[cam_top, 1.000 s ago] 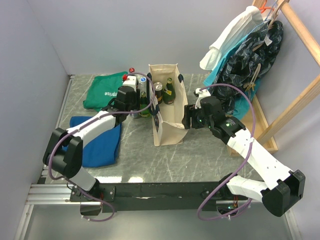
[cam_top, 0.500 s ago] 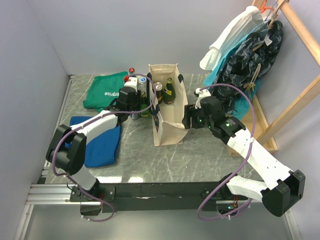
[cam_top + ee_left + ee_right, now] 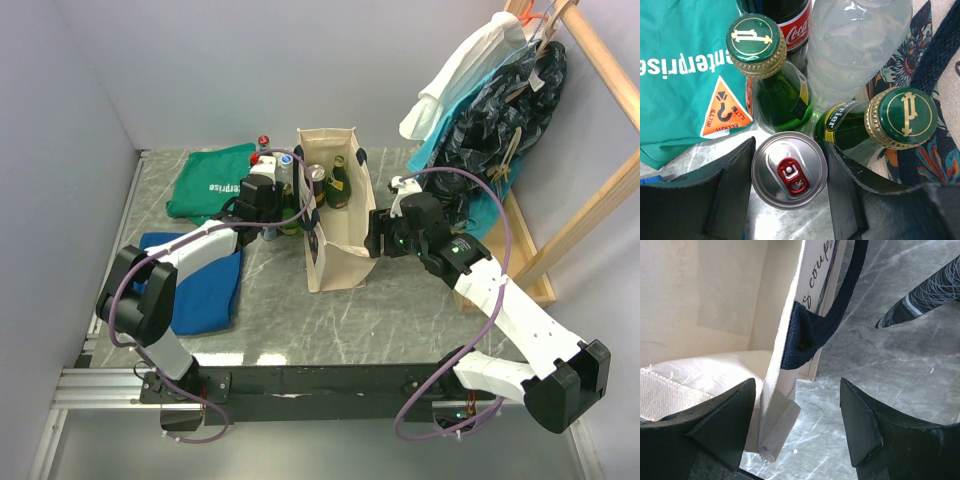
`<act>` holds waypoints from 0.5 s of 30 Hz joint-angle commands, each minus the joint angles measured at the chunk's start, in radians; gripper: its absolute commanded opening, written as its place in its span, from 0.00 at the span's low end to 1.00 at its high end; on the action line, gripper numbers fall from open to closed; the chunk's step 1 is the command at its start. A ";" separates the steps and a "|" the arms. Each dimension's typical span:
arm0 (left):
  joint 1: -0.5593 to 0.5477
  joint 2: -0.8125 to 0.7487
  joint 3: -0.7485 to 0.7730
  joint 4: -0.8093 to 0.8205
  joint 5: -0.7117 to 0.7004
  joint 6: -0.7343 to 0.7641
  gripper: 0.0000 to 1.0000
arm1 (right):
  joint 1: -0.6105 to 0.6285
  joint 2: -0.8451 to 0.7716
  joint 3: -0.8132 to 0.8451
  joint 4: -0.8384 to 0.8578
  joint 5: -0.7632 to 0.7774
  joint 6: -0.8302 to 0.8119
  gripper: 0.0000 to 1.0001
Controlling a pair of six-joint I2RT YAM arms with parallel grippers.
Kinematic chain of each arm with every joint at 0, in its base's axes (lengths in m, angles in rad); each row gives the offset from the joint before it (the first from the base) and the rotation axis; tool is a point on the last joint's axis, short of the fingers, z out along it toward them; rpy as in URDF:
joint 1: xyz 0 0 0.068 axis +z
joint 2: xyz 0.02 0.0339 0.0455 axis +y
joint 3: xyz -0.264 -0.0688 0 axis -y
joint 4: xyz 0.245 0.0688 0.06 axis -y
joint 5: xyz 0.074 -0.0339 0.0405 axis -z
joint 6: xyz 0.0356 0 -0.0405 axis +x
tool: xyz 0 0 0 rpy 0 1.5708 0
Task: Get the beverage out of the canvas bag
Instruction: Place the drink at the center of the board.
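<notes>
Bag [image 3: 335,262] upright at the middle of the surface [image 3: 270,320], mouth open toward the overhead camera; cream canvas, navy handles. Inside it, against the far wall, a silver-topped tin [image 3: 316,173] and a gold-labelled bottle [image 3: 339,183].

Left fingers [image 3: 732,192] just left of the bag, low over a cluster of drinks standing outside it; about half spread, one finger on each side of a silver can [image 3: 789,170] with a red pull tab, both against its wall, so the can is gripped. Cannot tell whether its base sits on the surface or hangs just off it.

Beyond the can in the wrist view: a green glass bottle [image 3: 756,42] on the side away from the bag; a second green glass bottle [image 3: 900,117] right beside the bag's flower-printed wall; a cola bottle [image 3: 792,22]; a clear water bottle [image 3: 855,50].

Green cloth [image 3: 210,180] farther left of the bag; blue cloth [image 3: 205,290] left of the bag and nearer the arm bases.

Right fingers [image 3: 722,422] at the bag's right near corner; set wide, astride the top of the right wall, one finger inside the bag, the other outside over the marble. Canvas lies close to the inner finger, with a plain gap to the outer one; nothing pinched. Navy handle [image 3: 840,305] loops just past the fingertips.

Clothes rack [image 3: 620,187] well right of the bag.
</notes>
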 commanded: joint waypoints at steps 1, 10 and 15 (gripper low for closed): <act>0.003 -0.011 0.061 0.086 -0.019 -0.010 0.01 | 0.007 -0.001 0.031 -0.008 0.013 -0.009 0.74; 0.005 -0.009 0.061 0.076 -0.035 -0.016 0.19 | 0.005 0.004 0.031 -0.008 0.008 -0.007 0.74; 0.005 -0.005 0.068 0.071 -0.037 -0.016 0.26 | 0.007 0.001 0.029 -0.007 0.010 -0.007 0.74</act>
